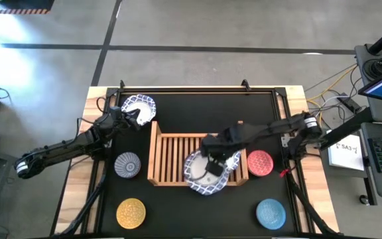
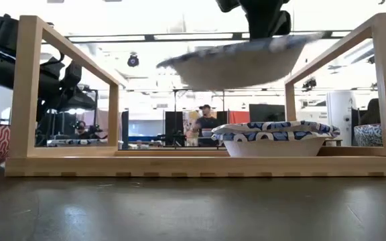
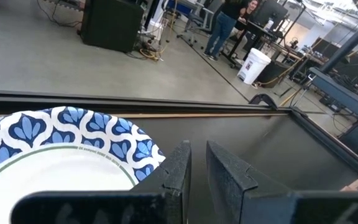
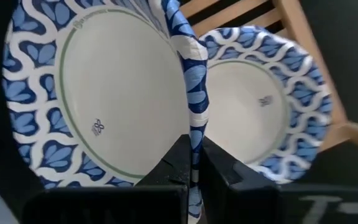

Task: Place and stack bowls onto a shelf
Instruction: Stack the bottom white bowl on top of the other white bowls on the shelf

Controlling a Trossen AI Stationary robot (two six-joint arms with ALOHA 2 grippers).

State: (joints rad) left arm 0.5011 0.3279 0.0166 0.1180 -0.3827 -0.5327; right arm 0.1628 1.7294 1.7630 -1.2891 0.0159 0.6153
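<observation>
The wooden shelf (image 1: 168, 149) stands mid-table. My right gripper (image 1: 211, 161) hovers over its right half, shut on a white bowl with a blue patterned rim (image 1: 204, 176). Under it, another such bowl (image 2: 277, 137) rests on the shelf's slats (image 4: 260, 106); whether it is one bowl or a stack, I cannot tell. My left gripper (image 1: 130, 118) is shut beside a further white bowl (image 1: 139, 105) that sits on the mat near the far left corner (image 3: 61, 149); I cannot tell if they touch. The grey-blue (image 1: 127, 164), yellow (image 1: 131, 212), red (image 1: 260, 162) and light blue (image 1: 270, 212) bowls lie around the shelf. My right gripper (image 4: 194, 162) pinches the bowl's rim (image 4: 194, 118), one finger inside the bowl and one outside. The fingers come from above, pointing down. The bowl (image 2: 236, 60) is lifted clear, slightly tilted, above the bowl that lies in the shelf.
The shelf's upright frames (image 2: 29, 87) rise on both sides of the held bowl. The table's black raised border (image 3: 166, 112) runs just beyond the left gripper. People and desks (image 2: 206, 120) show in the room behind. A desk with papers (image 1: 347, 149) stands to the table's right.
</observation>
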